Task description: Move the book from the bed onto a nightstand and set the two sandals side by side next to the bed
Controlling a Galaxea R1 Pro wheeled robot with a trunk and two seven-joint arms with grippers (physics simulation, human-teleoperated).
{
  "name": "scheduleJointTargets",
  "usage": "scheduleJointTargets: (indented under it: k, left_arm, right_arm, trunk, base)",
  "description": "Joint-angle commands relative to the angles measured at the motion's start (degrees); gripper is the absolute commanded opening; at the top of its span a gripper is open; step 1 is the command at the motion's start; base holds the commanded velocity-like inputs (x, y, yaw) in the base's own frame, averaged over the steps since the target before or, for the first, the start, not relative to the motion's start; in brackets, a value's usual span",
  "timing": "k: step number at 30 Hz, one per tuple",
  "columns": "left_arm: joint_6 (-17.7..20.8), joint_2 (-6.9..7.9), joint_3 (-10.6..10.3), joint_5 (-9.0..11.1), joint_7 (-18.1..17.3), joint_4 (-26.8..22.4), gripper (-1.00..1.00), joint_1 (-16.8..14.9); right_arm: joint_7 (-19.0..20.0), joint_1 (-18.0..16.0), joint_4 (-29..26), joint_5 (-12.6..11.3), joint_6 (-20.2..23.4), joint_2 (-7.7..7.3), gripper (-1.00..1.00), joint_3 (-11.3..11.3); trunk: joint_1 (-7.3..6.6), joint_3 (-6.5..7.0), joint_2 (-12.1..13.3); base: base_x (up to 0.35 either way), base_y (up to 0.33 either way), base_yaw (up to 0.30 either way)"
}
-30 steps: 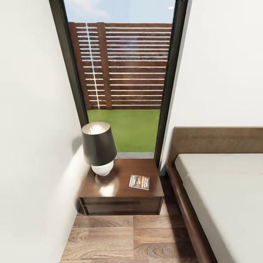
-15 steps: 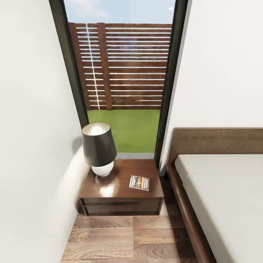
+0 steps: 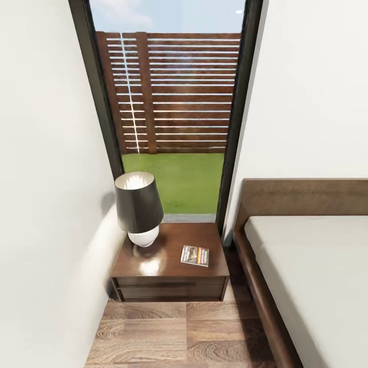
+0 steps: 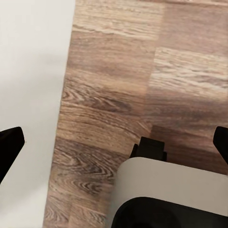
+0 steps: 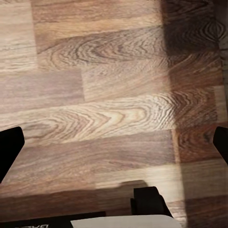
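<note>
Lying flat on the glossy dark-wood nightstand [image 3: 153,266], the thin book [image 3: 195,255] is sitting beside a round-based lamp [image 3: 138,207]. Both wrist views are showing the left gripper [image 4: 114,142] and right gripper [image 5: 114,142] spread wide, empty, over grained plank floor [image 5: 104,85].

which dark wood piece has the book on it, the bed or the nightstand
The nightstand by the window: the book lies on its glossy top beside the lamp. The bed has none.
</note>
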Motion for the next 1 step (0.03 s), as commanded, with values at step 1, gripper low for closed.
scheduleJointTargets:
  k: [1]
  left_arm:
    - [-0.2, -0.01, -0.5, 0.5, 0.2, 0.0, 1.0, 0.0]
  right_arm:
    - [-0.1, -0.1, 0.2, -0.2, -0.3, 0.01, 1.0, 0.4]
  trunk:
    - [0.0, -0.05, 0.0]
  base:
    - [0.0, 0.0, 0.0]
